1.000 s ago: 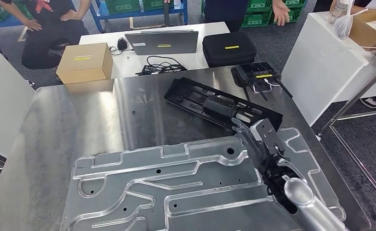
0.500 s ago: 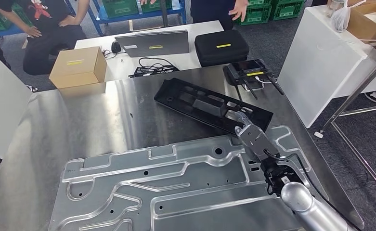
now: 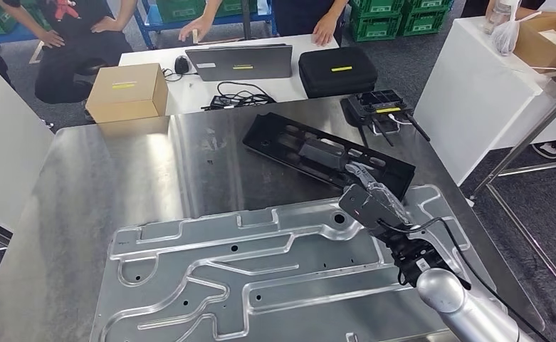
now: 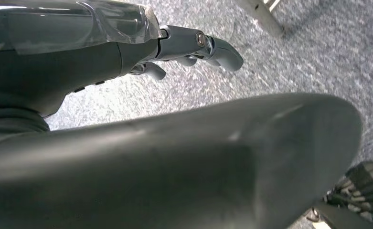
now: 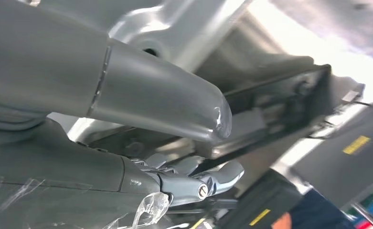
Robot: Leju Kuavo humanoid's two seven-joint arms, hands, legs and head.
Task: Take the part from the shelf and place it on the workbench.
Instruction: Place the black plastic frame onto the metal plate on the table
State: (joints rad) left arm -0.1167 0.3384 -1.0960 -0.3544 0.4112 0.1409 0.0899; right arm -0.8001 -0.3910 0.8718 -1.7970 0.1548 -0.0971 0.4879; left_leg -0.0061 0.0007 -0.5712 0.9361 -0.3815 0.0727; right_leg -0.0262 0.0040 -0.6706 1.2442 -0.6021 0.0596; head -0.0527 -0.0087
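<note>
I judged the black part (image 3: pixel 328 157) stiff, light and slick, best taken by its near rim; my right hand (image 3: pixel 369 199) clasped that rim on the surface (image 3: pixel 118 178).

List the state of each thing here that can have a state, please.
black part: flat on the workbench, right hand at its near edge
right hand: grip unclear
left hand: empty, fingers curled, above the floor
laptop: open
black case: closed
cardboard box: closed

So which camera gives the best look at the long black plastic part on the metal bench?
The head view: the black part lies in full on the workbench. The right wrist view shows just a close section beyond the right hand; the left wrist view faces floor.
</note>
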